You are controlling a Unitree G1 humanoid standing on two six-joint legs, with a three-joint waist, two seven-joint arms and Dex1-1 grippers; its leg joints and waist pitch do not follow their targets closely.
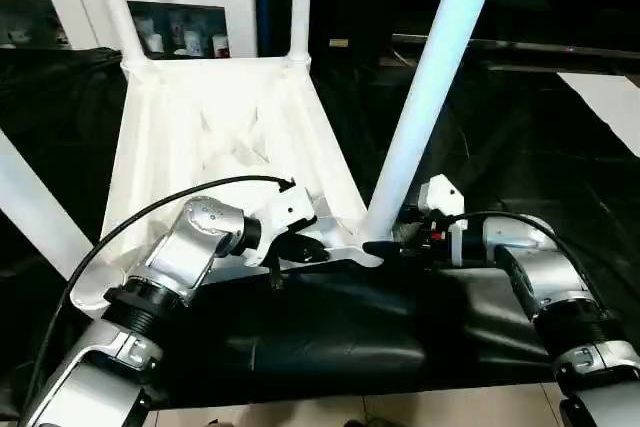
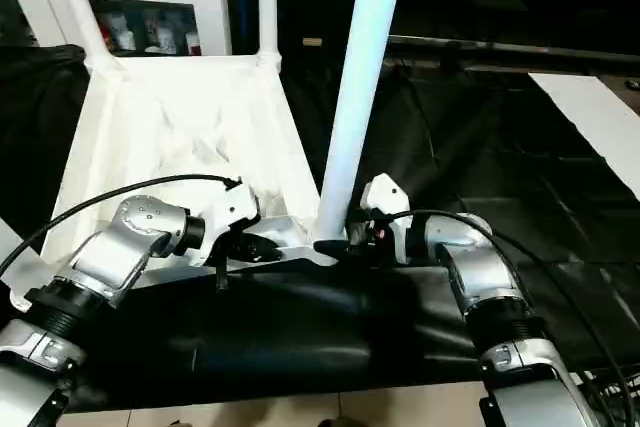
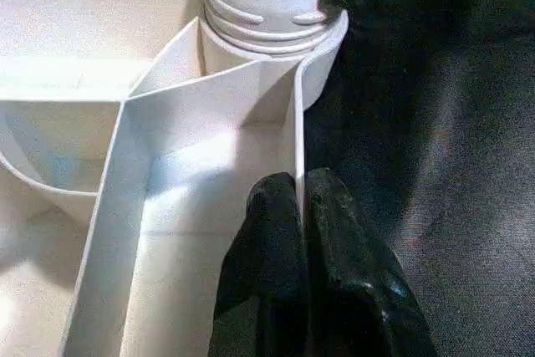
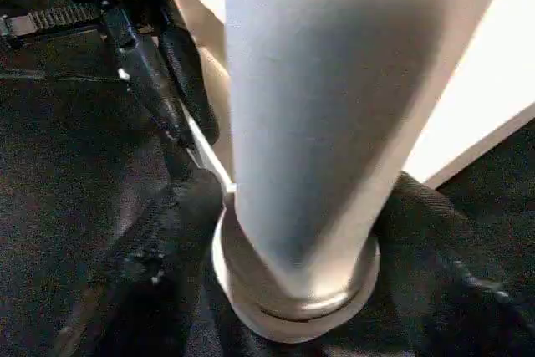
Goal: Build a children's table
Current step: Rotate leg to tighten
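The white children's table lies upside down on black cloth, its ribbed top facing up and its tube legs pointing upward. My left gripper is shut on the thin rim wall of the top, one finger on each side, close to the near right corner socket. In that socket stands a leg. My right gripper reaches in from the right, and its fingers press against both sides of the leg's base.
Two more legs rise at the top's far corners and another leg at the near left. A white cabinet with glass doors stands behind. A white sheet lies far right. Pale floor tiles show beyond the cloth's near edge.
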